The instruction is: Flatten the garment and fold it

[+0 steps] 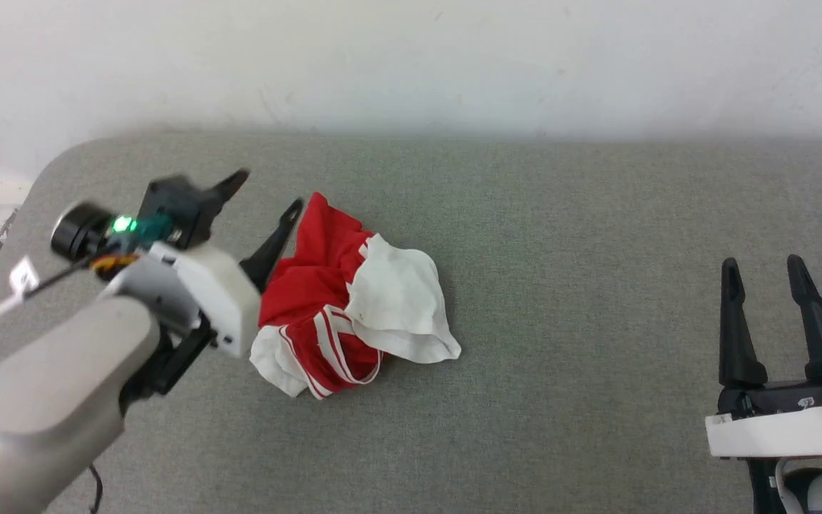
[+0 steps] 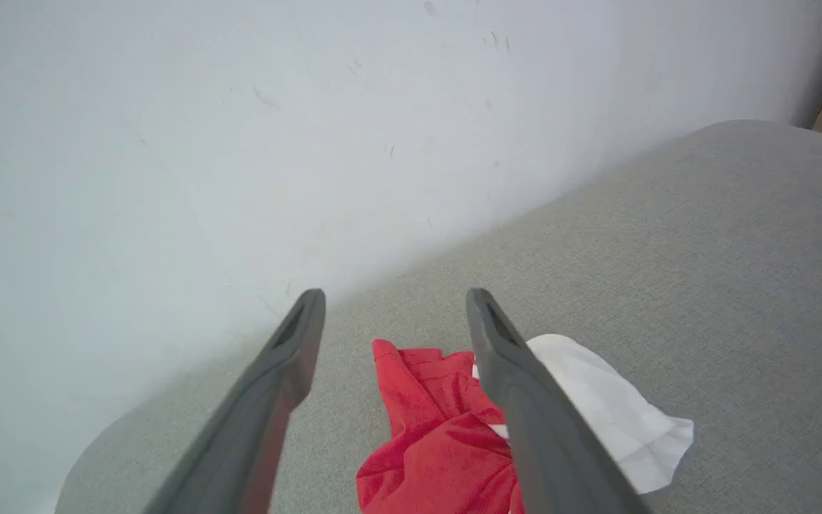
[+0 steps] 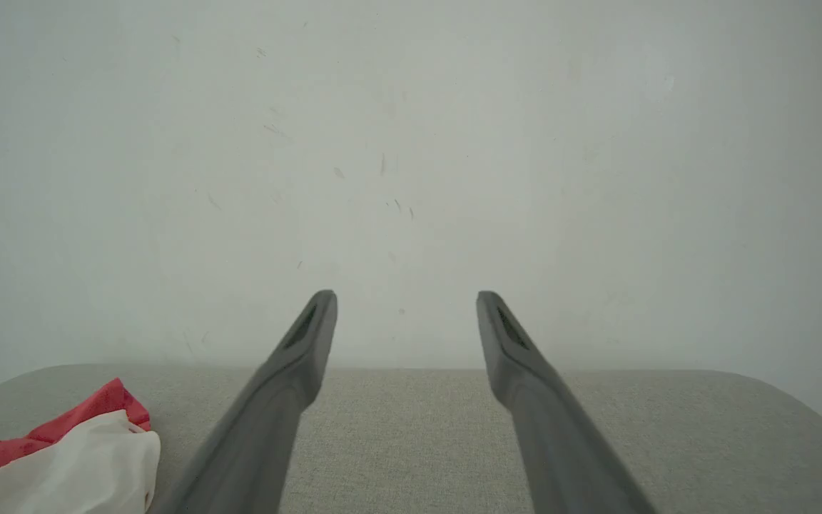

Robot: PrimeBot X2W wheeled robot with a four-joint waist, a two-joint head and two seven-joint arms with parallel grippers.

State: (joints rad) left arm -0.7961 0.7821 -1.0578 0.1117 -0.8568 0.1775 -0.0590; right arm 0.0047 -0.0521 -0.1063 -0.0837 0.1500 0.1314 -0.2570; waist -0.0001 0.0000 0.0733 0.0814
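Left gripper: fingers were spread wide and nothing was clamped between them.
Left gripper, attitude: it was tilted over and pointed toward the far side of the table, at the left edge of the garment.
Left gripper, contact: the nearer finger appeared just beside the red cloth. Whether it touched could not be determined.
Left gripper, wrist view: the garment lay below the open fingers, partly between them, and one finger crossed in front of it.
Garment, position: it lay on the table left of centre, near the left gripper.
Garment, condition: it was crumpled in a heap and neither flattened nor folded.
Garment, detail: a white sleeve lay over the right side of the red body, and a red-striped white edge was turned toward the robot.
Right gripper: fingers were spread wide and held nothing. They pointed toward the wall, at the lower right, well apart from the garment.
Right gripper, wrist view: the garment appeared at the lower left corner, clear of the fingers.
Table: grey fabric surface with rounded corners.
Wall: white, with light scuffs, directly behind the table.
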